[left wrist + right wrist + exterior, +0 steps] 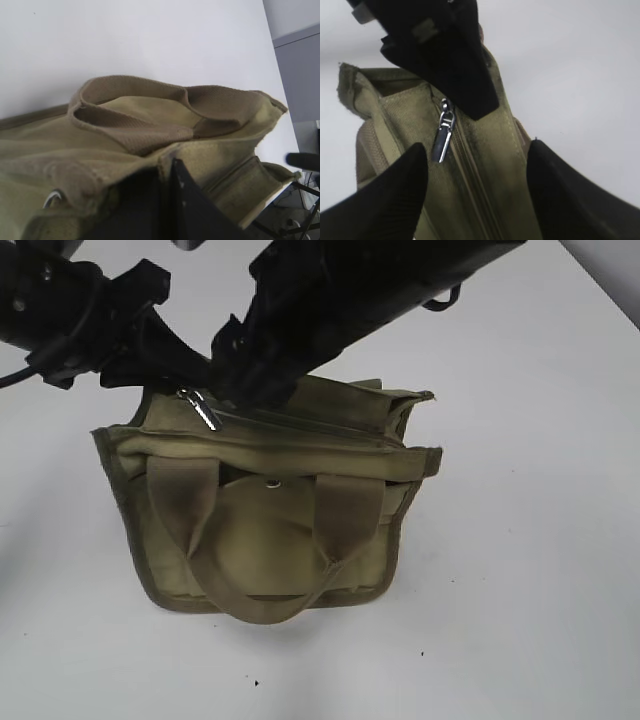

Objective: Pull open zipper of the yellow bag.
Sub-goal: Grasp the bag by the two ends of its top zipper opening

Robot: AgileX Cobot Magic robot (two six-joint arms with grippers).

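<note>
- The right gripper [477, 192] has its jaws spread wide, one dark finger [380, 200] at the lower left of the right wrist view and the other at the lower right, with the bag's top panel between them; they grasp nothing.
- The left gripper [165, 200] has its jaws clenched. In the left wrist view its dark fingers sit at the bottom centre against the bag's fabric; whether cloth is pinched between them is hard to say.
- In the right wrist view, that left gripper shows as a black block at the upper left, pressing on the bag's top just above the zipper [470, 170].
- The silver pull tab [442, 137] hangs just left of centre, at one end of the teeth, touched by neither gripper.
- The bag [270, 540] stands at the centre of the exterior view on the white surface [540, 620], its one looped handle drooping toward the camera, a round snap [273, 482] between its two sides.
- Both arms come in from the top edge of the exterior view, over the bag's far side.
</note>
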